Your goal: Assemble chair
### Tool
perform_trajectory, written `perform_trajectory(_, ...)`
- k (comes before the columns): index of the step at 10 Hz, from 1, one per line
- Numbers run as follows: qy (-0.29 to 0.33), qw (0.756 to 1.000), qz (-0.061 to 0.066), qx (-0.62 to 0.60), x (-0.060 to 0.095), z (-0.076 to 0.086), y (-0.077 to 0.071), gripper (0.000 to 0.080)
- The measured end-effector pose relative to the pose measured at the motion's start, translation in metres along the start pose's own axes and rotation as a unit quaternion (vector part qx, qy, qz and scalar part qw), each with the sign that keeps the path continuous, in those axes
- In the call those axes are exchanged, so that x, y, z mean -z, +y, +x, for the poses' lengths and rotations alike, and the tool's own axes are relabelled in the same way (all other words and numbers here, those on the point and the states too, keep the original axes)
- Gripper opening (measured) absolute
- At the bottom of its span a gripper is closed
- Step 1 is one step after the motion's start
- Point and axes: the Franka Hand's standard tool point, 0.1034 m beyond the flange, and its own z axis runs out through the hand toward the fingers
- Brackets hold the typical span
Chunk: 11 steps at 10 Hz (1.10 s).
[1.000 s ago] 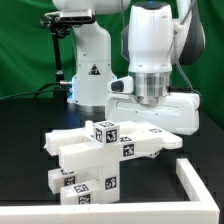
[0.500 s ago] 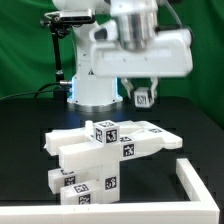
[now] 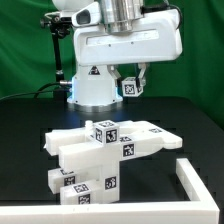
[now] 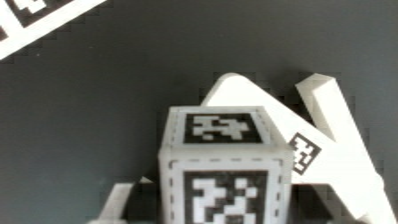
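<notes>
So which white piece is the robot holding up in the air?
Look at the big white robot arm above the black table. Under it, the tool grips a small white block with a black-and-white square tag. It is the only piece off the table; the other chair pieces sit joined below.

From my seat I see the chair (image 3: 100, 155) sitting on the table (image 3: 25, 125), near its front edge and toward the exterior view's left. The gripper (image 3: 131, 86) hangs above it, well apart, holding a small tagged block (image 3: 130, 86) between its fingers. Behind the chair, at the table's back edge, stands the robot base (image 3: 93, 85). A white rail (image 3: 200, 180) lies by the front corner on the exterior view's right.
</notes>
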Motion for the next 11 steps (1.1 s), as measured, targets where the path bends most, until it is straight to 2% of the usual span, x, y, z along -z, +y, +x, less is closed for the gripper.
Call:
perform_trajectory(2,0.0,1.0,-0.004,0.004,-0.003,0.001,0.002,0.0284)
perform_trajectory(3,0.009,0.999,-0.027,0.041,-0.01,0.013,0.013,0.0284)
perform_trajectory(4,0.012,0.997,-0.034,0.068,-0.01,0.025,0.019,0.0284)
perform_trajectory(6,0.031,0.991,-0.038,0.126,-0.008,0.051,0.024,0.0284)
perform_trajectory(11,0.038,0.988,-0.039,0.142,-0.007,0.056,0.023,0.0284)
